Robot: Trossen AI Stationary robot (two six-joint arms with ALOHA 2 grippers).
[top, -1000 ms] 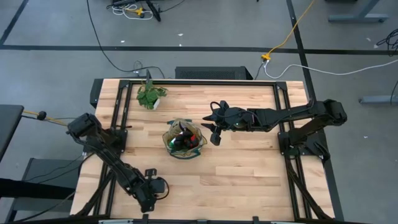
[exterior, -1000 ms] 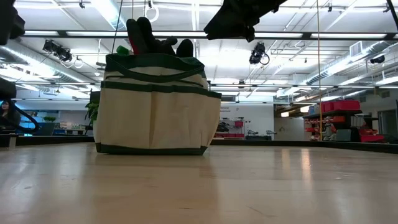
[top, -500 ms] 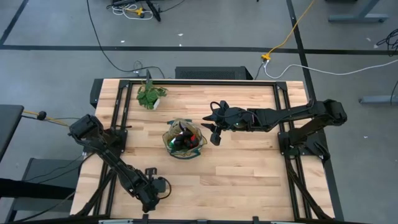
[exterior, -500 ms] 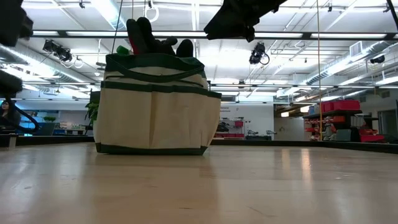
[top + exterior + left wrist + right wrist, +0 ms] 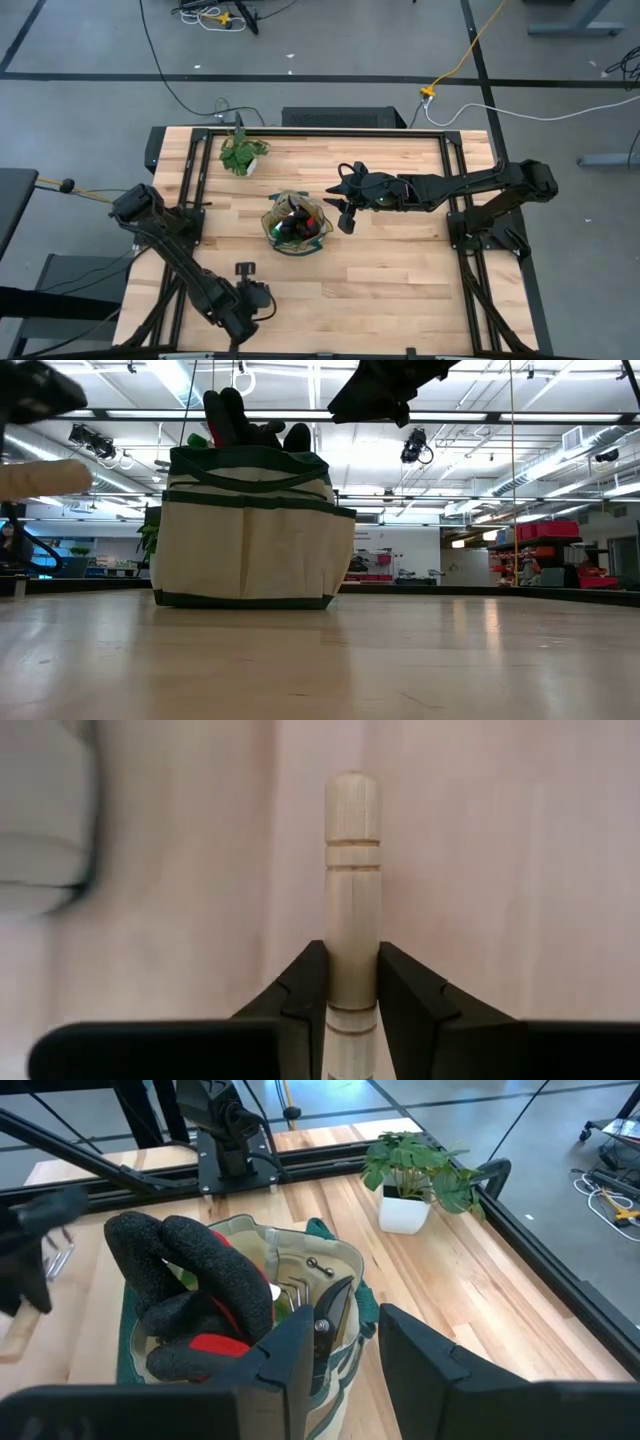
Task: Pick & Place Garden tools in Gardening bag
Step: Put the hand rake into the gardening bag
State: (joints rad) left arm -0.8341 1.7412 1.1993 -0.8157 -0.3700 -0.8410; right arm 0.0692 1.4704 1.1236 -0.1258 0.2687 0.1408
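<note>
A light wooden butcher-block bench stands on a grey concrete floor, with black metal rails framing its working area. Near the far left corner of the bench sits a small leafy green plant in a white pot, well apart from everything else. A yellow cable and a pale grey one trail across the floor beyond the bench, and a black cable curves in from the other side. Level with the benchtop, the room behind shows bright ceiling strip lights, red shelving and what may be a person at the far left edge.
</note>
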